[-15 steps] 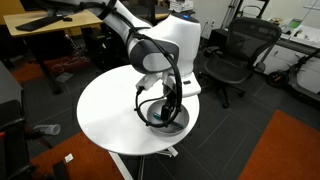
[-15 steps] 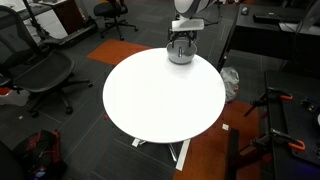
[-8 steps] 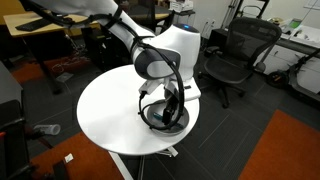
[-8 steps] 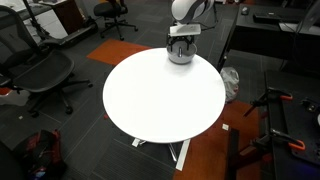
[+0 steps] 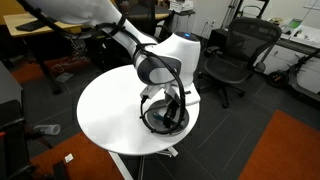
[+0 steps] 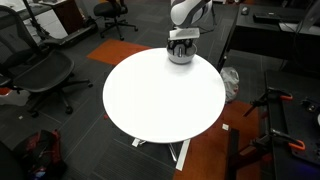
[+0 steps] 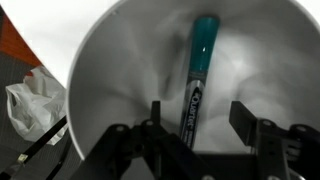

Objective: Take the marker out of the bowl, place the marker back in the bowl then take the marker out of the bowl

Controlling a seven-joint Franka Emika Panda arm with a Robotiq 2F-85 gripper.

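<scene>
Marker (image 7: 201,60) waiting for pickup; white tabletop (image 6: 150,110) carrying shiny bowl (image 7: 110,70) near its edge; hand (image 7: 197,115) down inside bowl, fingers (image 7: 243,112) spread either side of marker, neither touching; marker lying along bowl's bottom, teal end away from hand; likely risks: off-centre pinch rolling it up curved wall, fingertips scraping metal and shoving bowl.

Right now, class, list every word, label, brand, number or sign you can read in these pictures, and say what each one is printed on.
marker, lying in the bowl: white lettering along its dark barrel, reading "Quartet".
Everything else, in the wrist view and in both exterior views: no text, number or sign large or sharp enough to read.
</scene>
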